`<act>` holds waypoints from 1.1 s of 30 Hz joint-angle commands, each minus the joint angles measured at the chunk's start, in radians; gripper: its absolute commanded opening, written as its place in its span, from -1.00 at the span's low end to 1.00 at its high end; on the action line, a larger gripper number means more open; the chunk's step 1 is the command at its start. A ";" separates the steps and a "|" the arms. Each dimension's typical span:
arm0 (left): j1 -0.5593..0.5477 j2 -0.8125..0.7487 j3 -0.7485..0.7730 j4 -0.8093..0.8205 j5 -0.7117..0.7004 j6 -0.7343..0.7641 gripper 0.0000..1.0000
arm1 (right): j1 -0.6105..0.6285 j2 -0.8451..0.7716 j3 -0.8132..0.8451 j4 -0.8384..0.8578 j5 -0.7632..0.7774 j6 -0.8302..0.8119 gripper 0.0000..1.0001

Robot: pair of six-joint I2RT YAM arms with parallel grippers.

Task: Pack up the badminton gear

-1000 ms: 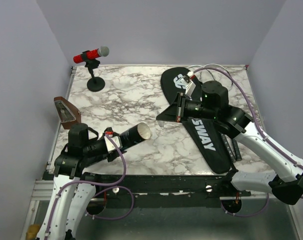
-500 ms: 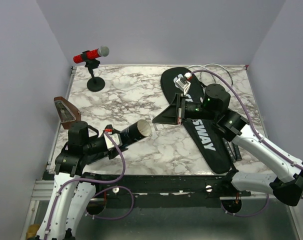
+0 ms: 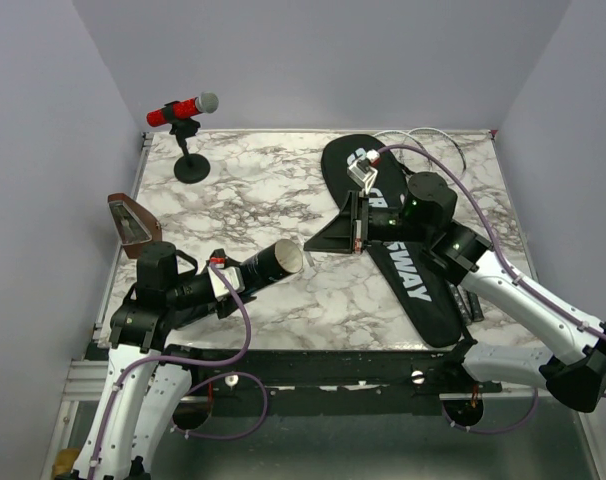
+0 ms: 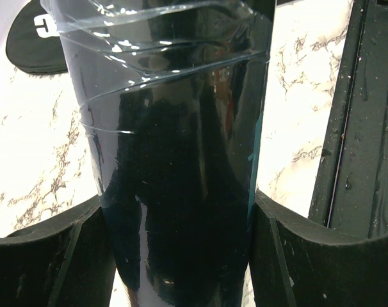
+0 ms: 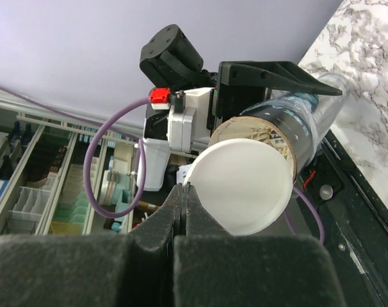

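My left gripper point(image 3: 223, 283) is shut on the long black tube point(image 3: 265, 267) and holds it off the table, its open mouth pointing right. The tube fills the left wrist view point(image 4: 181, 160) between my fingers point(image 4: 47, 256). My right gripper point(image 3: 313, 242) is shut on the edge of a round white cap point(image 5: 242, 185) and holds it just in front of the tube's mouth point(image 5: 264, 131), partly covering it. White feathery shapes show inside the rim. The black bag lettered "SWAY" point(image 3: 413, 285) lies at the right, under the right arm. Dark racket handles point(image 3: 470, 300) lie beside it.
A red microphone on a black stand point(image 3: 183, 112) is at the back left. A brown wedge point(image 3: 131, 222) sits at the table's left edge. Thin white loops point(image 3: 428, 135) lie at the back right behind the bag. The black front rail point(image 4: 347, 128) runs below the tube.
My right gripper has moved left with the white cap, closer to the tube's mouth. The left gripper and tube shifted slightly and then held still.
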 commanded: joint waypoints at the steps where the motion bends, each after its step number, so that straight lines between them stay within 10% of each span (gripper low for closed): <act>1: 0.000 0.001 0.035 0.021 0.042 0.012 -0.28 | 0.005 -0.003 -0.021 0.017 -0.036 0.005 -0.99; 33: 0.000 0.003 0.030 0.019 0.036 0.024 -0.28 | 0.059 0.067 0.065 -0.110 0.048 -0.104 -0.99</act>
